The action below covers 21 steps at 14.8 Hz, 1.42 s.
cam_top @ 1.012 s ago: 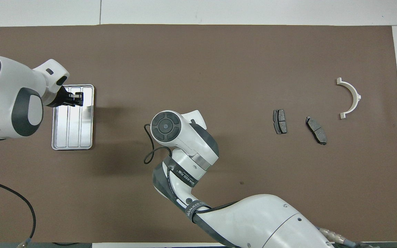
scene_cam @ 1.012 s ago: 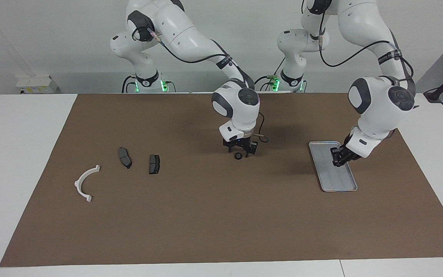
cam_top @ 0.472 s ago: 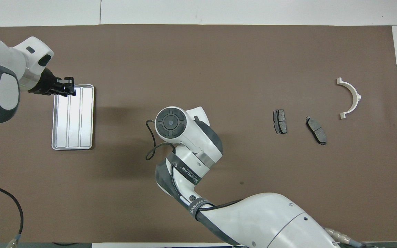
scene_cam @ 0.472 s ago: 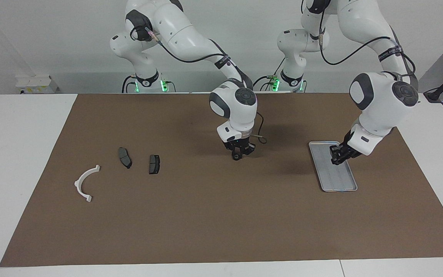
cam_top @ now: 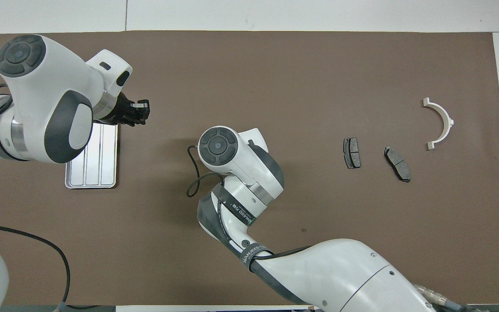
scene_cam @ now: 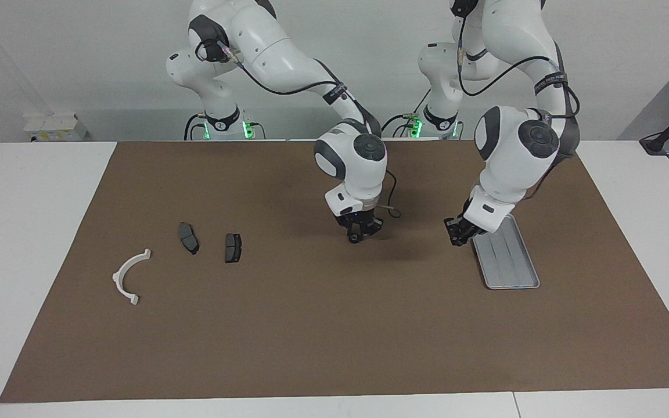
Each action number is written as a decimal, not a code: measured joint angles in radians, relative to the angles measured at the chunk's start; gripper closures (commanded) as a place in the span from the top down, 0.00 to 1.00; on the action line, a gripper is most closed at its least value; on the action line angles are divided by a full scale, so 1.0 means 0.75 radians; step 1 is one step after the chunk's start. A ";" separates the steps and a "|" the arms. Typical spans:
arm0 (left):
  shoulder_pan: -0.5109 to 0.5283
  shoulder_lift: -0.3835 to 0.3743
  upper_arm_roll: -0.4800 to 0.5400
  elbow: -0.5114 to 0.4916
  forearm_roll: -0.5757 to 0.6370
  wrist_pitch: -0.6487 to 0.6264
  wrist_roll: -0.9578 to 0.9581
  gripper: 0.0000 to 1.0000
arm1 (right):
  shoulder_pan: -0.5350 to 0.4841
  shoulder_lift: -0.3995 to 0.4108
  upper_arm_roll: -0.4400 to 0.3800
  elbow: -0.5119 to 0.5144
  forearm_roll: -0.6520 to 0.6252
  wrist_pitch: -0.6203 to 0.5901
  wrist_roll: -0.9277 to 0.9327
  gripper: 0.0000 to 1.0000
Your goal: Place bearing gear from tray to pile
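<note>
The small black bearing gear (scene_cam: 355, 238) is between the fingertips of my right gripper (scene_cam: 357, 234), which is shut on it just above the mat at the table's middle. The right wrist hides it in the overhead view. The silver ridged tray (scene_cam: 511, 268) lies toward the left arm's end and shows nothing in it; it also shows in the overhead view (cam_top: 98, 171). My left gripper (scene_cam: 457, 233) hangs well above the mat beside the tray's robot-side corner, also in the overhead view (cam_top: 139, 112). The pile lies toward the right arm's end: a white arc bracket (scene_cam: 118, 277) and two brake pads (scene_cam: 188, 237) (scene_cam: 233, 248).
A brown mat (scene_cam: 311, 337) covers most of the white table. In the overhead view the bracket (cam_top: 448, 121) lies farther from the robots than the pads (cam_top: 351, 153) (cam_top: 397, 164). The left arm's wrist covers part of the tray there.
My right gripper closed on the gear, which lay on the mat between its open fingers, and raised it slightly. My left gripper moved from over the tray to above the mat beside it, toward the middle.
</note>
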<state>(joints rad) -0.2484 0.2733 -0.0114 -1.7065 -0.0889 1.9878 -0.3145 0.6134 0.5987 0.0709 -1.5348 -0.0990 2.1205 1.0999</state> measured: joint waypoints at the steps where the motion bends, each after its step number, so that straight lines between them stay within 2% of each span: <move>1: 0.000 0.000 0.004 0.000 0.000 0.000 -0.001 0.00 | -0.031 -0.005 -0.004 0.032 0.000 -0.038 -0.067 0.00; 5: -0.029 0.000 0.007 0.000 0.006 0.002 -0.077 0.00 | -0.251 -0.117 -0.006 0.115 0.000 -0.241 -0.459 0.00; 8: -0.210 0.000 0.000 -0.009 0.047 0.030 -0.321 0.00 | -0.439 -0.217 -0.009 0.139 0.000 -0.367 -0.871 0.00; 10: -0.344 0.003 -0.002 -0.023 0.060 0.067 -0.477 0.00 | -0.579 -0.235 -0.010 0.144 0.000 -0.379 -1.161 0.00; 12: -0.442 0.012 -0.002 -0.054 0.081 0.123 -0.595 0.00 | -0.708 -0.226 -0.010 0.141 0.000 -0.363 -1.383 0.00; 15: -0.495 0.049 0.000 -0.099 0.120 0.206 -0.685 0.00 | -0.839 -0.195 -0.009 0.103 0.001 -0.285 -1.545 0.00; 21: -0.557 0.157 0.000 -0.125 0.192 0.338 -0.841 0.00 | -0.921 -0.092 -0.008 -0.061 0.000 0.016 -1.608 0.00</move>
<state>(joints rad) -0.6659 0.3909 -0.0116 -1.8003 0.0549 2.2414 -0.9451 -0.0771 0.5295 0.0648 -1.5806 -0.0986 2.1323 -0.1064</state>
